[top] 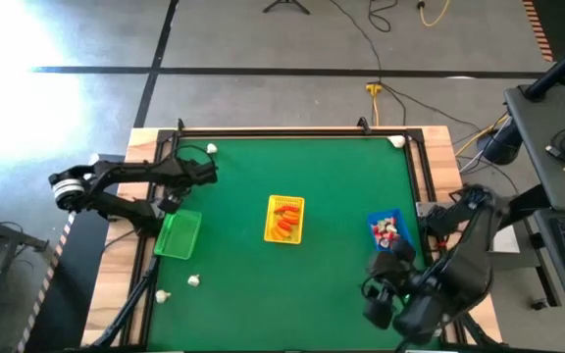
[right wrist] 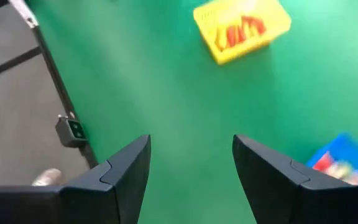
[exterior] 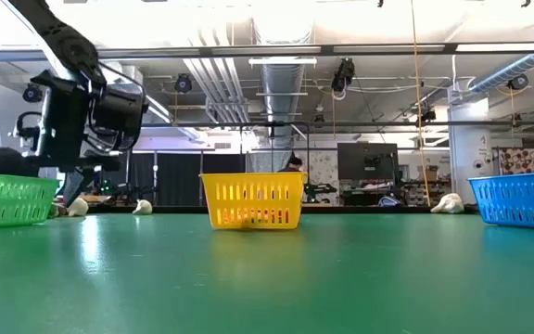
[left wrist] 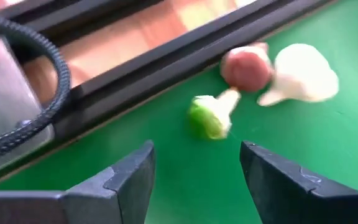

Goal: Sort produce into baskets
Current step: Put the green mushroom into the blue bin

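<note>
My left gripper (top: 207, 167) hangs open and empty over the table's far left corner; it also shows in the left wrist view (left wrist: 197, 180) and the low view (exterior: 91, 139). Just beyond its fingers a green-and-cream piece (left wrist: 213, 115), a reddish piece (left wrist: 247, 67) and a white piece (left wrist: 300, 74) lie on the mat by the black rail. The green basket (top: 178, 233) stands near the left edge. The yellow basket (top: 284, 219) holds orange pieces, and the blue basket (top: 385, 228) holds red-and-white pieces. My right gripper (top: 373, 289) is open and empty at the near right, and shows in its own wrist view (right wrist: 191, 174).
Two white pieces (top: 193, 280) (top: 163, 294) lie on the mat near the green basket, and one more white piece (top: 396, 141) lies in the far right corner. A black rail (left wrist: 166, 62) borders the mat. Bare green mat lies between the baskets.
</note>
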Motion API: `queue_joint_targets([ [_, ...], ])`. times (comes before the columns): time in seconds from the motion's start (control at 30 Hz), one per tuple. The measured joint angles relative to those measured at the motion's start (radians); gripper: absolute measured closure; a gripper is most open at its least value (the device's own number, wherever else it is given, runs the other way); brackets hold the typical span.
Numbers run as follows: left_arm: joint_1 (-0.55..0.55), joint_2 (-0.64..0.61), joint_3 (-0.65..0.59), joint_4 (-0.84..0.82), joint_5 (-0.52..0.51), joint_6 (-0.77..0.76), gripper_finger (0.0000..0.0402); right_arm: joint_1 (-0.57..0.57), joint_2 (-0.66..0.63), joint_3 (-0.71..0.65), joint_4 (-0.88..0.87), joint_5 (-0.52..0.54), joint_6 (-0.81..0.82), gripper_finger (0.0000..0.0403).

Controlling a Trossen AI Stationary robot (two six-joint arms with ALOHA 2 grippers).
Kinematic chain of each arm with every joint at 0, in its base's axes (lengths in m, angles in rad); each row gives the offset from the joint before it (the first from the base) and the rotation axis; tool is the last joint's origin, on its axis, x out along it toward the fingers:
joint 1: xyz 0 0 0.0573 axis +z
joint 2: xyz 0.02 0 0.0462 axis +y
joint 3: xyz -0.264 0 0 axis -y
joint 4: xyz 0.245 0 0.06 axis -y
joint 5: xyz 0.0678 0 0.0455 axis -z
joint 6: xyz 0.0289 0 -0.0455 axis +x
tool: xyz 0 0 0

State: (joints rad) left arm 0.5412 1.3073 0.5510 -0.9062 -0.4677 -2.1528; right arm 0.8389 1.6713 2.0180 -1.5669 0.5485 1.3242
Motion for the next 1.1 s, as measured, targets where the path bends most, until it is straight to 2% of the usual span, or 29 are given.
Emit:
queue_joint_targets([
  [0.23,0.001,0.030,-0.022,0.056,0.029,-0.030,0.0184,-0.117,-0.182,0.002,-0.004,0.123,-0.298,0.0184],
  [0.47,0.024,0.039,-0.017,0.051,0.002,-0.100,0.0184,-0.354,-0.327,-0.009,0.022,0.222,-0.638,0.0184],
  [0.6,0.041,0.060,-0.008,0.047,0.025,-0.116,0.0184,-0.512,-0.361,-0.010,0.124,0.262,-0.840,0.0184],
  [0.67,0.044,0.066,0.004,0.043,0.060,-0.115,0.0185,-0.589,-0.364,-0.011,0.193,0.240,-0.969,0.0184],
  [0.8,0.045,0.086,0.037,0.026,0.092,-0.116,0.0201,-0.751,-0.359,-0.011,0.312,0.108,-1.170,0.0184],
  [1.0,0.060,0.135,0.098,-0.114,0.094,-0.122,0.0236,-0.965,-0.298,-0.021,0.362,-0.048,-1.294,0.0184],
  [1.1,0.068,0.160,0.130,-0.143,0.068,-0.072,0.0247,-1.058,-0.258,-0.033,0.376,-0.173,-1.351,0.0184],
])
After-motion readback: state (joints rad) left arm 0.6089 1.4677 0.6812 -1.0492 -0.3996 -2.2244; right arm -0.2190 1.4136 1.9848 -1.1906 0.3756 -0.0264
